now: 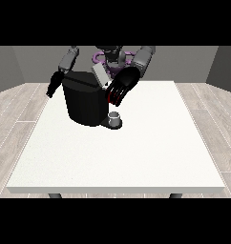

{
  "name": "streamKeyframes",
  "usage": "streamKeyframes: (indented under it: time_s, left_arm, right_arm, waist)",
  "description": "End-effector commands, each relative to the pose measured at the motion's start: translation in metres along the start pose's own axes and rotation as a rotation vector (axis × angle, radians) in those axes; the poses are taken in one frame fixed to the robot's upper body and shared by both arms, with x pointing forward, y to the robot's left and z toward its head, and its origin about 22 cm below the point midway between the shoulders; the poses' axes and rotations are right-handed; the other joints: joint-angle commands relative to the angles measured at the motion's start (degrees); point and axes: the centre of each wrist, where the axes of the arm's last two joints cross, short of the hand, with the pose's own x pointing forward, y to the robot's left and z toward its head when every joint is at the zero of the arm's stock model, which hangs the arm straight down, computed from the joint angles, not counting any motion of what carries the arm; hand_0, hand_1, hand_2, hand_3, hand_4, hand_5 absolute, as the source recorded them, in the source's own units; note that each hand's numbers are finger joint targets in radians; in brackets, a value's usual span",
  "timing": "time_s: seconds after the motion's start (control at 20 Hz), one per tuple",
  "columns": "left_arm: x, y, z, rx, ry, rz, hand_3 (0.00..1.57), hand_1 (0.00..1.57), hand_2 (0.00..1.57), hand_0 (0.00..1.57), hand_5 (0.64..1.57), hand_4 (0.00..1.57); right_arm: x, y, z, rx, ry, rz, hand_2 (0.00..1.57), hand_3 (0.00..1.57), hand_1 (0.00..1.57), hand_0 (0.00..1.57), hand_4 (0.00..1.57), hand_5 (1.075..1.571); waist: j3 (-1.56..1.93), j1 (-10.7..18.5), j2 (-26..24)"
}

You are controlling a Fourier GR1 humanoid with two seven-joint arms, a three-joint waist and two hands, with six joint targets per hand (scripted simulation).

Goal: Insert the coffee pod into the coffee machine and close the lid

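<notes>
Coffee machine black, on white table far side, lid tilted up. Small grey cup on its base. Hand at view's right over machine top by lid, fingers curled down around pod. Pod partly visible. Hand at view's left hangs beside machine, fingers unclear.

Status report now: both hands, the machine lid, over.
Hand at view's right holding pod beside raised grey lid. Black coffee machine open. Other hand hangs clear.

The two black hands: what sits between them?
In the front view, the black coffee machine with its raised lid stands between the hand at the view's left and the hand at the view's right.
</notes>
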Motion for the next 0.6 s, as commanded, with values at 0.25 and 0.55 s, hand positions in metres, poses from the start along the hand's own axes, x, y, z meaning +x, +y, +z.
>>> streamKeyframes:
  time_s: [0.25,0.55]
  left_arm:
    - [-0.004,-0.071,0.007,-0.139,0.058,0.077,0.15,0.0,0.0,0.0,1.571,0.0]
    - [0.023,-0.138,0.013,-0.246,0.005,0.17,0.0,0.0,0.08,0.0,1.571,0.0]
  right_arm:
    - [-0.052,0.006,0.038,0.009,0.144,-0.029,0.0,0.0,0.0,0.0,0.0,1.571]
    - [-0.085,-0.009,0.054,-0.032,0.219,-0.03,0.0,0.0,0.0,0.0,0.0,1.571]
  waist:
    - [-0.03,3.8,-9.3]
    - [-0.01,10.0,-15.6]
